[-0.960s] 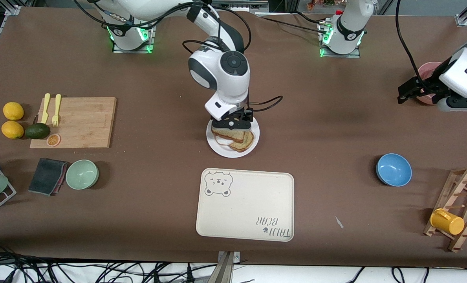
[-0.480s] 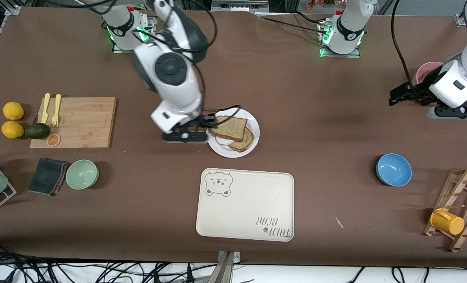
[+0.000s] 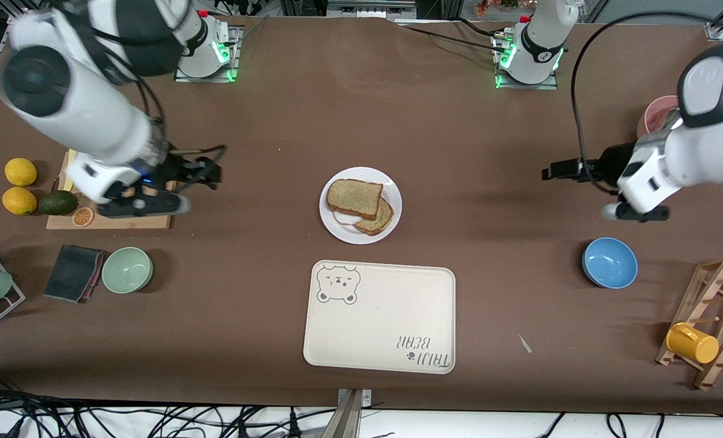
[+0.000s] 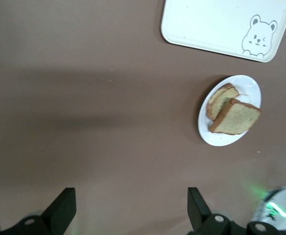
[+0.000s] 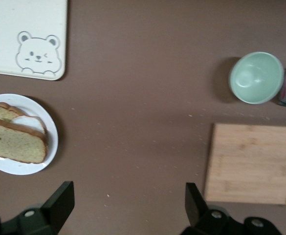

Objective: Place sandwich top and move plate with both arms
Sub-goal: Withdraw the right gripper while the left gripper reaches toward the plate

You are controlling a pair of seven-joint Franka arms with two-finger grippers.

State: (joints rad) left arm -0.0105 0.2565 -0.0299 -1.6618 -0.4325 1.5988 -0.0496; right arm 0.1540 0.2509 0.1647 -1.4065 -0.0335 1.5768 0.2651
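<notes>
The right gripper (image 3: 145, 204) has pulled off the plate (image 3: 391, 210) and is now hanging open over the cutting board (image 3: 154, 164) — the sandwich top (image 3: 354, 198) is lying on the stack, mid-worktop. The left gripper (image 3: 635, 213) is hovering open over bare table behind the blue bowl (image 3: 609, 263) — the tray (image 3: 379, 316) is lying nearer the camera.

My two white arms end in black grippers. A round plain white plate (image 3: 391, 182) carries a squarish light tan bread slice with darker brown crust (image 3: 354, 198). The table (image 3: 489, 152) is matte brown. A cream rectangular tray (image 3: 379, 316) bears a grey bear outline and grey lettering.
</notes>
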